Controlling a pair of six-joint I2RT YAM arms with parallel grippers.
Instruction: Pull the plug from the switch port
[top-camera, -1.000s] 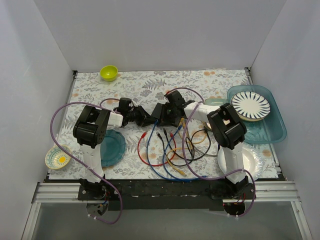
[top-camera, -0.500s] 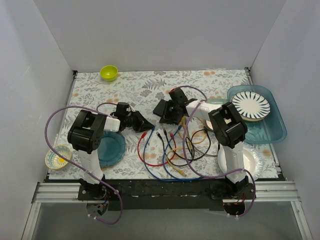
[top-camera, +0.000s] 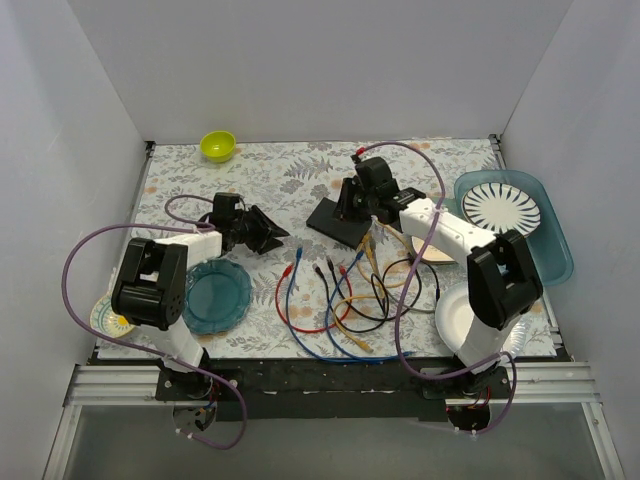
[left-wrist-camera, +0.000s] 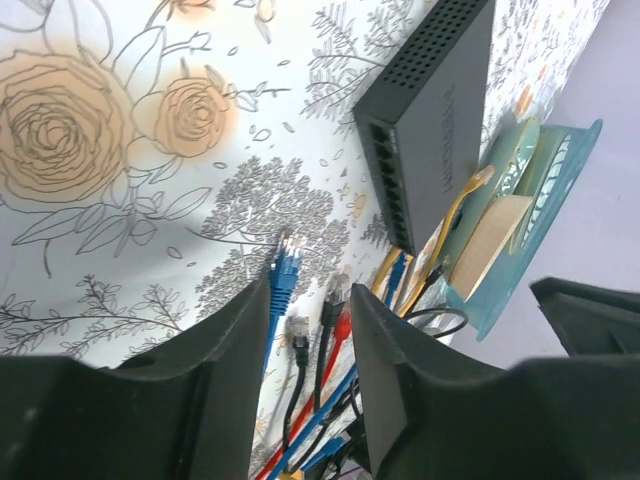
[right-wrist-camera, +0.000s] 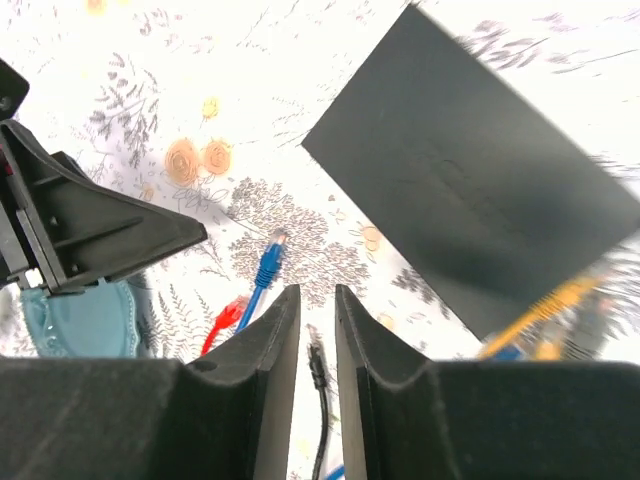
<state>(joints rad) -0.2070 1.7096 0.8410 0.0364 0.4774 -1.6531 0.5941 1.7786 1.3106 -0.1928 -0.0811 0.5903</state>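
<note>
Status: left gripper (left-wrist-camera: 308, 300) and right gripper (right-wrist-camera: 315, 300) both slightly parted, holding nothing; switch (top-camera: 328, 220) lies flat at frame centre, loose blue plug (left-wrist-camera: 284, 270) near its port row.

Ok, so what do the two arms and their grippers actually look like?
The left arm and right arm have white links and bulky black joints. A lilac cable loops loosely along each. The left gripper and right gripper are matte black, each with two flat, wedge-shaped fingers.
</note>
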